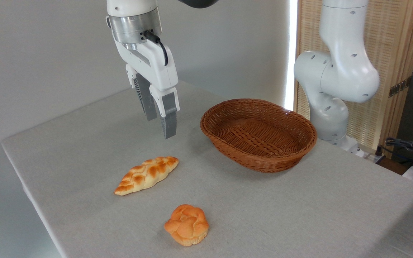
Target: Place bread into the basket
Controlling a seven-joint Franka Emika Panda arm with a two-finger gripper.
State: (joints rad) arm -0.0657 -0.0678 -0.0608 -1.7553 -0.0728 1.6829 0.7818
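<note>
Gripper [160,126] above the table [84,143], well clear of the surface, fingers pointing down. Empty. Fingers are fully open.

Bread [146,175] flat on the table, below the gripper and slightly toward the front-left. Long axis diagonal: one pointed end toward the front-left, the other toward the back-right. Not touched by anything.

Basket [258,134] to the right of the bread, well apart, upright, empty. Round bun [186,224] nearer the front edge, clear of the bread; not the target.

Step in hand, by judgement: approach and grasp not yet done.

For a good grasp:
- Keep fully open while descending.
- Centre over the thick middle of the loaf, not the tapered ends.
- Rotate the wrist so the fingers close across the short width, square to the diagonal axis.
- Lower until the fingertips straddle the pale sides, close to the cloth without pressing into it.
- Close gently; loaf looks soft, likely to deform or slip under a hard squeeze.
- Lift straight up, high enough to clear the braided rim, then carry right and release low over the basket floor.

Risk: an off-centre pinch could tip the loaf or drag it across the cloth.

Writing, brands, labels: none readable on arm, gripper, bread or basket.
</note>
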